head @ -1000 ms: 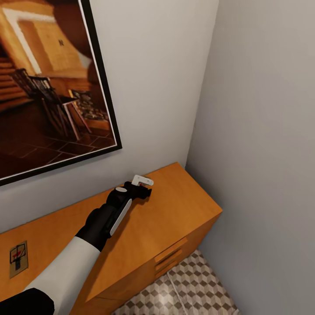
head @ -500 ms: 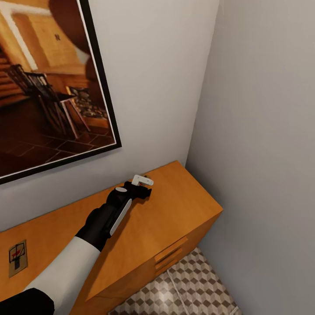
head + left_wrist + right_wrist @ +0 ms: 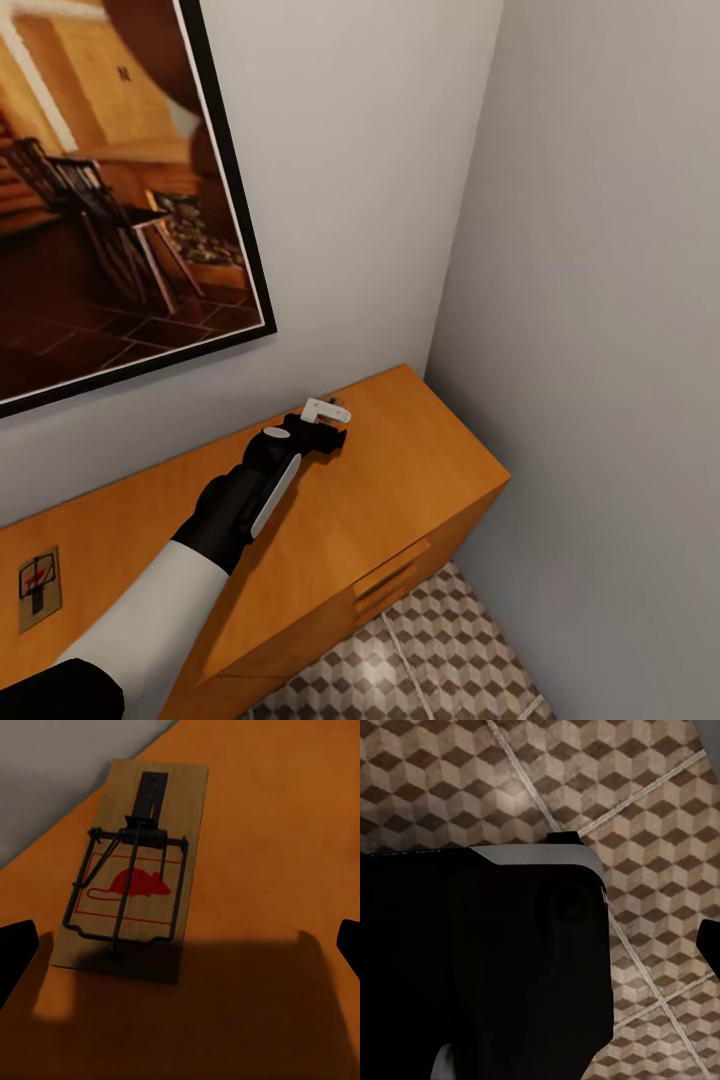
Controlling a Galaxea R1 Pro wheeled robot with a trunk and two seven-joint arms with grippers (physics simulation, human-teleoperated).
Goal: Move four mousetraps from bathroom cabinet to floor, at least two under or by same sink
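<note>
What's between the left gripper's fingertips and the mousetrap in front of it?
Only bare cabinet top in shadow separates the left gripper from the mousetrap, per the left wrist view.

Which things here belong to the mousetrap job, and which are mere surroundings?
Belong to the job:
- mousetrap ahead of the left gripper
- second mousetrap
- cabinet they lie on
- bathroom floor

Surroundings:
- framed picture
- grey walls

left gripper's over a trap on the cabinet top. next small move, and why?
Probably ease the left gripper forward and down so its fingers straddle the mousetrap, then close. The jaws stand wide open and the trap lies flat on the cabinet just ahead of the fingertips, untouched.
</note>
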